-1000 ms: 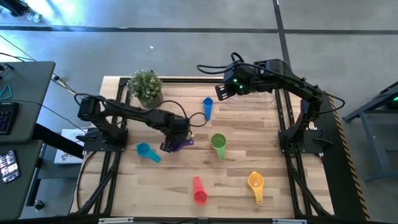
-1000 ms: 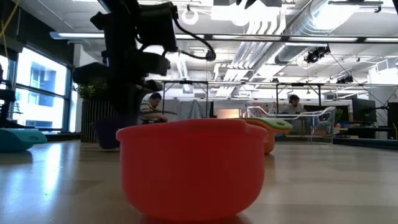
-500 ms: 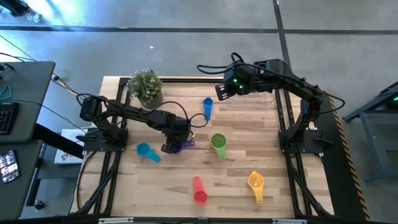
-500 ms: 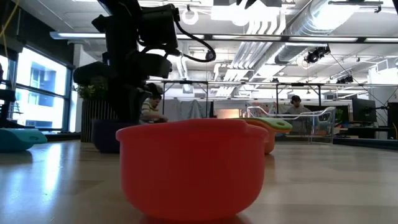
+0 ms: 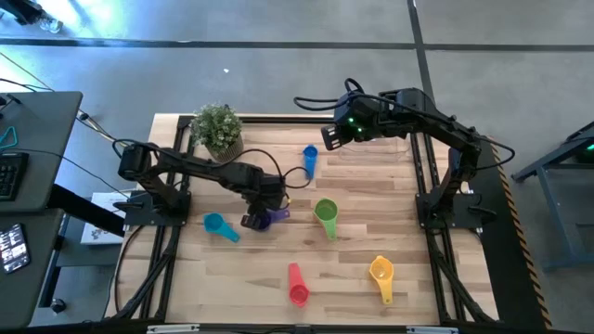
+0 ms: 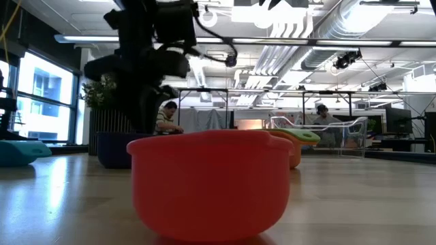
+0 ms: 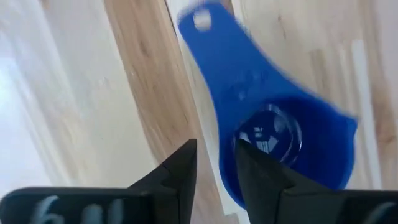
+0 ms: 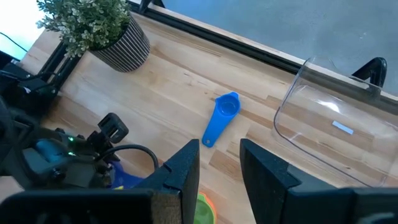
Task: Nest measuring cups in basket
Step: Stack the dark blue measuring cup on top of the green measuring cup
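From above, the left gripper (image 5: 257, 219) hovers over the purple measuring cup (image 5: 272, 217) at mid-desk (image 5: 353, 278), far from the clear basket (image 5: 394, 144). Its wrist view shows fingers parted astride the cup's rim; they are opening to let go of the cup. The right gripper (image 8: 219, 163), half-parted and empty, waits near the basket.

floor: grey concrete (image 5: 278, 74) | ceiling: exposed white ducts (image 6: 300, 34) | windows: tall, daylit (image 6: 41, 102) | desk: dark, beside wooden table (image 5: 37, 148)
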{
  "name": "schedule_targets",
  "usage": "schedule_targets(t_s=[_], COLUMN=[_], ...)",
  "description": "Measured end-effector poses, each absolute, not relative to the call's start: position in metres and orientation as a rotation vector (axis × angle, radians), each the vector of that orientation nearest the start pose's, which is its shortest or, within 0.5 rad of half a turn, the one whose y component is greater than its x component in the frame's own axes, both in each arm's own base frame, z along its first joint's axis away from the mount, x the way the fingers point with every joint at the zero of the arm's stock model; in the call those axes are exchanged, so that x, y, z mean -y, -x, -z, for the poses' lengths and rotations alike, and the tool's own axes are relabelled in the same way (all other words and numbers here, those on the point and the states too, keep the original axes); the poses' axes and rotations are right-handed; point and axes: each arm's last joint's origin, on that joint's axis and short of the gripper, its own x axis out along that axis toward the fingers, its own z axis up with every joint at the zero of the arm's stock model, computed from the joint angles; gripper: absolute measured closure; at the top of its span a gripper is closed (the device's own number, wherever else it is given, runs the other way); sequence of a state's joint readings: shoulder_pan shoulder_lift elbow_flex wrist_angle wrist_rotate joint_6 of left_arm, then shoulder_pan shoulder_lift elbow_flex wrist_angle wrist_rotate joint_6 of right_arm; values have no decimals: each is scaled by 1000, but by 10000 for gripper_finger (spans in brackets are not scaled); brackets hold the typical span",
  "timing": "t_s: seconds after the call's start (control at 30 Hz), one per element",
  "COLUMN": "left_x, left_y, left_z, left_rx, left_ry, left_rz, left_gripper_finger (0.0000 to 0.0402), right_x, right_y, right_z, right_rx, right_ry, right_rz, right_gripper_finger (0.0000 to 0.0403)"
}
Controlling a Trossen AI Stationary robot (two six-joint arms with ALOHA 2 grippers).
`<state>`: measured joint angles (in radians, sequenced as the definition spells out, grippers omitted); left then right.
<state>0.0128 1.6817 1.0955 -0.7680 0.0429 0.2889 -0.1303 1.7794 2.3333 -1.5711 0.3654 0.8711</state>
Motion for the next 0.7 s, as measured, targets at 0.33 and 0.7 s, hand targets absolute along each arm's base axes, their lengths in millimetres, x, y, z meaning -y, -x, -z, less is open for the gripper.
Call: schedule_targets(t_s=[0.33,0.7], left_x=[-5,-8], left_y=[-318,-278], left_z=[-232,-297], left_rx=[-1350,-1230], left_ry=[-167,22], left_rz=[188,25], left_gripper_finger=[291,291], right_x=[48,48], right_y=[-298,-300], right_z=[-461,-462], right_rx=[-797,-819], right_ry=[-626,-499], right_rz=[783,703], right_gripper_finger=[295,295])
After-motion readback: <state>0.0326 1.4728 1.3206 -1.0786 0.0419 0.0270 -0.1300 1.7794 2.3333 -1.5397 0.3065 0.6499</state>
